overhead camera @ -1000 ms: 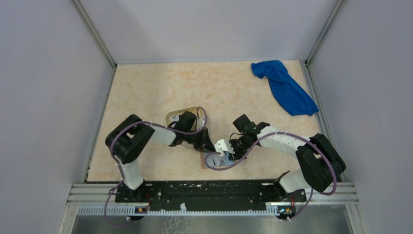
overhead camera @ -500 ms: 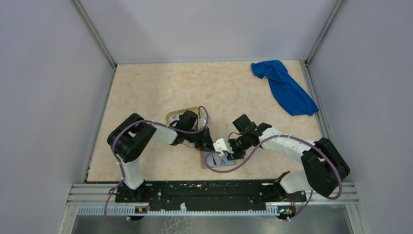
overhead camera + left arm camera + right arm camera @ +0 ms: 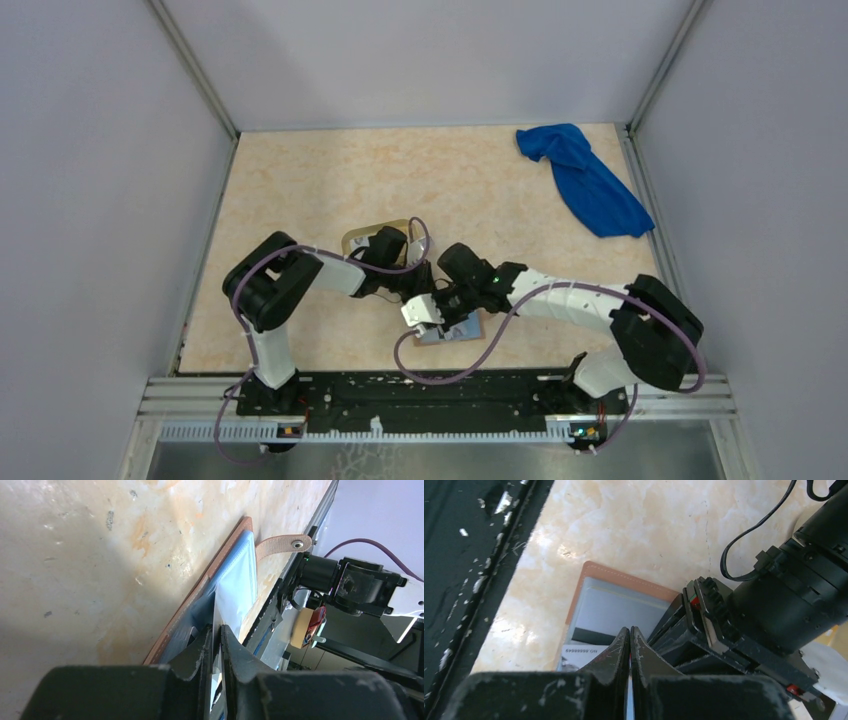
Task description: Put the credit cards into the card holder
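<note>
Two grippers crowd one wallet point(image 3: 609, 607), which lies open on the table point(image 3: 330, 180) just beyond the near rail, tan border up, grey-blue pockets showing. Right gripper point(image 3: 629, 630): fingers pressed to a hairline over the wallet's near end; cannot tell if anything thin is pinched there. A white printed card point(image 3: 584, 652) lies flat at the near edge of the wallet, beside those fingers. Left gripper point(image 3: 216, 630): nearly closed, clamped on the wallet's own pale blue pocket flap, holding it up. Snap strap point(image 3: 280, 544) sticks out at the wallet's end. Farther back, a yellowish oval tray point(image 3: 358, 238) sits behind the left wrist; a blue cloth point(image 3: 590, 185) lies well apart at the far right corner. Risks, as judged: the two wrists are almost touching, so any push could knock them together; the pale flap may buckle or slip if pulled at a slant; the wallet may slide if the right fingers lift. Against a second ago: the right wrist has swung leftward from the wallet's right side to over its middle, hiding more of it; left arm, tray and cloth unchanged.
</note>
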`<act>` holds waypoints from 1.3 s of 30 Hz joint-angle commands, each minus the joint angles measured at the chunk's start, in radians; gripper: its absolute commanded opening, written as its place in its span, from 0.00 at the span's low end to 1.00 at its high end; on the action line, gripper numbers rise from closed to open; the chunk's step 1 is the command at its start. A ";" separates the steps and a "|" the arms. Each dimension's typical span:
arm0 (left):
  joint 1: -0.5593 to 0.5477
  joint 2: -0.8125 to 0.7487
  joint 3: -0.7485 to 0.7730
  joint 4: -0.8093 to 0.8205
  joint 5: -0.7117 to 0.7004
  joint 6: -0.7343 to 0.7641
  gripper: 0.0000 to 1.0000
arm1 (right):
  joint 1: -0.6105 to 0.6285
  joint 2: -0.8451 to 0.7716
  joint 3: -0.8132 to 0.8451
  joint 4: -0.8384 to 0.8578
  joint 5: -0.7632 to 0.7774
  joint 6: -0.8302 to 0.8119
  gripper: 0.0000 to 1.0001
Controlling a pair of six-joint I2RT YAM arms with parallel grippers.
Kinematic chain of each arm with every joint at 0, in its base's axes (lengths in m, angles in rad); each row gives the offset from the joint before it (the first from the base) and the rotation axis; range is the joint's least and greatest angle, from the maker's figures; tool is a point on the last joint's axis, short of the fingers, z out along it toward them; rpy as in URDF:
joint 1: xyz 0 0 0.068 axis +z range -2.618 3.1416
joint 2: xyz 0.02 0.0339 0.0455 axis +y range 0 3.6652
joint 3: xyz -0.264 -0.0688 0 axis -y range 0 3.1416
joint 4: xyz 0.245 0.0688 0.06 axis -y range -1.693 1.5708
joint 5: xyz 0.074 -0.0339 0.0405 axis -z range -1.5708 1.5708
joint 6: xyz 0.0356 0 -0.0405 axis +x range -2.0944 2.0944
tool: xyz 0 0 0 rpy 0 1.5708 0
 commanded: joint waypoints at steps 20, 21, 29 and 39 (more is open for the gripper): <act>-0.004 0.052 -0.021 -0.044 -0.047 0.037 0.20 | 0.107 0.126 0.035 0.044 0.327 -0.029 0.00; -0.004 0.052 -0.021 -0.044 -0.048 0.037 0.21 | 0.106 0.124 0.038 0.029 0.331 -0.038 0.00; -0.003 0.055 -0.027 -0.049 -0.051 0.045 0.25 | 0.107 0.124 0.042 -0.041 0.352 -0.071 0.00; -0.004 0.030 -0.033 -0.047 -0.071 0.044 0.26 | 0.106 0.135 0.038 -0.069 0.394 -0.080 0.00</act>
